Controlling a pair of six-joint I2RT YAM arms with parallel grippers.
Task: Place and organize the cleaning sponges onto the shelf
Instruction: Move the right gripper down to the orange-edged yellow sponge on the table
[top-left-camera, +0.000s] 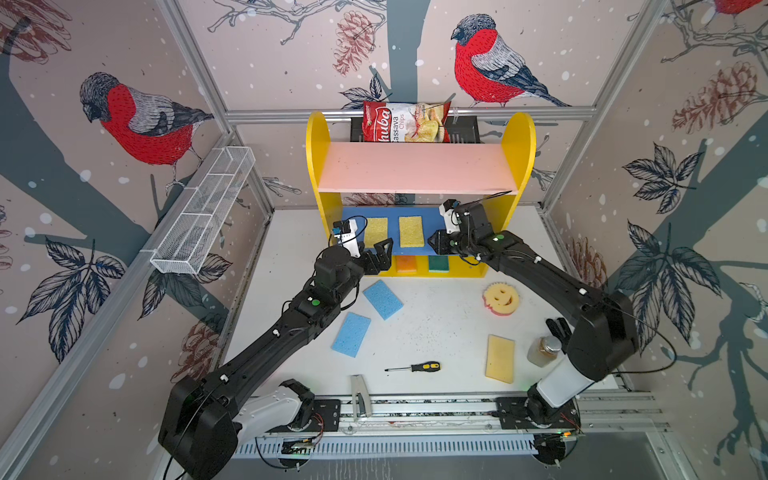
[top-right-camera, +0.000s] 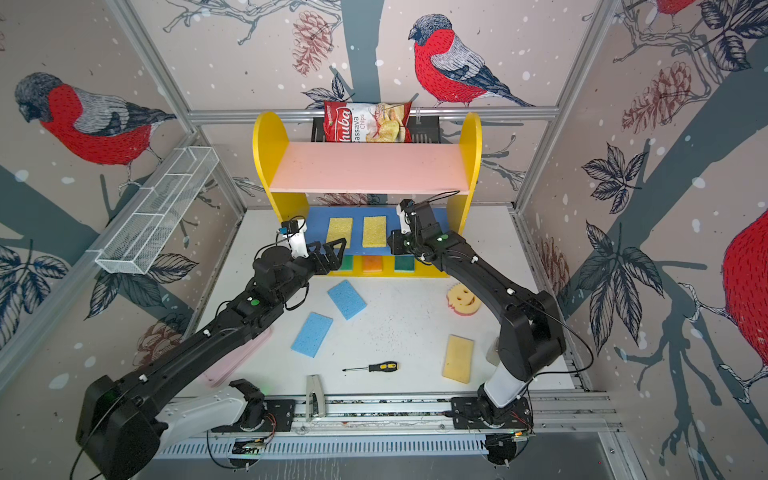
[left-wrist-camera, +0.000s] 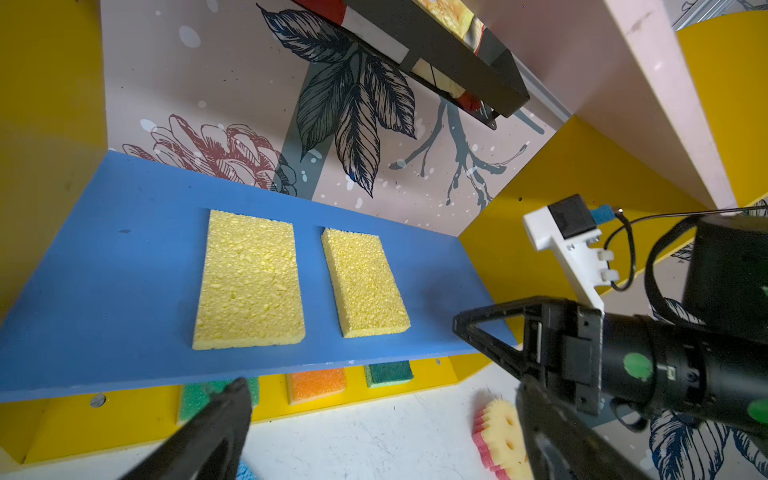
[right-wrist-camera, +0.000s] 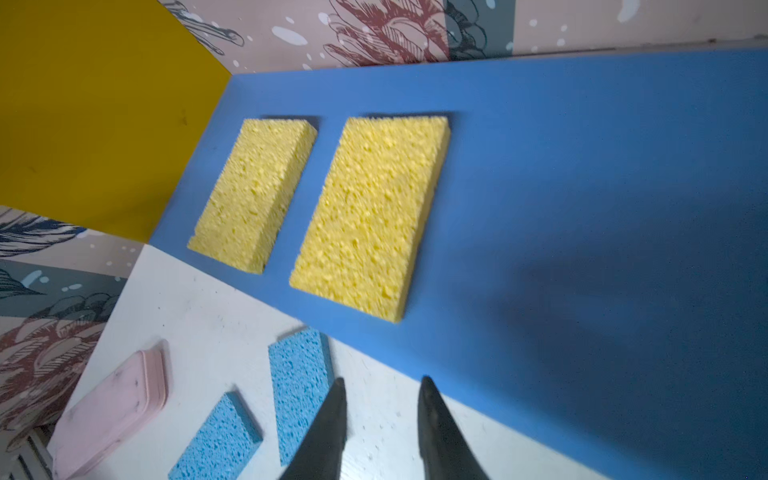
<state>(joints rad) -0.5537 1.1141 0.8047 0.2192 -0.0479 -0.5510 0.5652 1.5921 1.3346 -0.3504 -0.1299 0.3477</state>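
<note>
The shelf (top-left-camera: 519, 137) stands at the back. Two yellow sponges (top-left-camera: 375, 232) (top-left-camera: 410, 231) lie side by side on its blue board (right-wrist-camera: 582, 166). On its yellow base lie an orange sponge (top-left-camera: 406, 264) and green sponges (top-left-camera: 438, 263) (top-right-camera: 345, 262). On the table lie two blue sponges (top-left-camera: 382, 299) (top-left-camera: 351, 334), a smiley sponge (top-left-camera: 500, 297) and a pale yellow sponge (top-left-camera: 500, 358). My left gripper (top-left-camera: 380, 254) hangs wide open and empty at the shelf's front left. My right gripper (right-wrist-camera: 383, 380) is open a little at the blue board's front right edge, with nothing between its fingers.
A screwdriver (top-left-camera: 415, 367), a jar (top-left-camera: 544, 351) and a metal tool (top-left-camera: 359, 395) lie near the front. A pink tray (right-wrist-camera: 112, 411) sits at the left under my left arm. A chips bag (top-left-camera: 405, 122) stands behind the shelf. A white mesh tray (top-left-camera: 203, 212) hangs on the left wall.
</note>
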